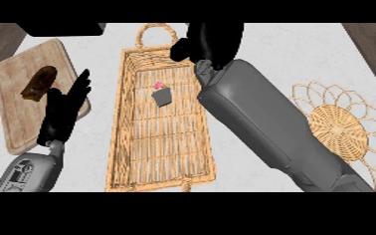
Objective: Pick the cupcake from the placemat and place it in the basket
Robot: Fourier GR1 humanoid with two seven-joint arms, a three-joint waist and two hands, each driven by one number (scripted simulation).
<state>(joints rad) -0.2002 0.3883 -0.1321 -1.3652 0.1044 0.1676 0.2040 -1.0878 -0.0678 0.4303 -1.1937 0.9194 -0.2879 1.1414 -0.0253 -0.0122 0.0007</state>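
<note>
Head view shows you the small grey-wrapped cupcake with pink topping (pixel 162 95) already lying inside the long woven wicker basket (pixel 121 129), in its upper half. Your right hand (pixel 209 42) hovers over the basket's far end beside the handle, fingers curled and holding nothing; the cupcake sits below and left of it, apart. Your left hand (pixel 64 110) rests open left of the basket, over the wooden cutting board (pixel 22 69). The round woven placemat (pixel 337 127) lies right of the basket on the pale worktop (pixel 294 50).
</note>
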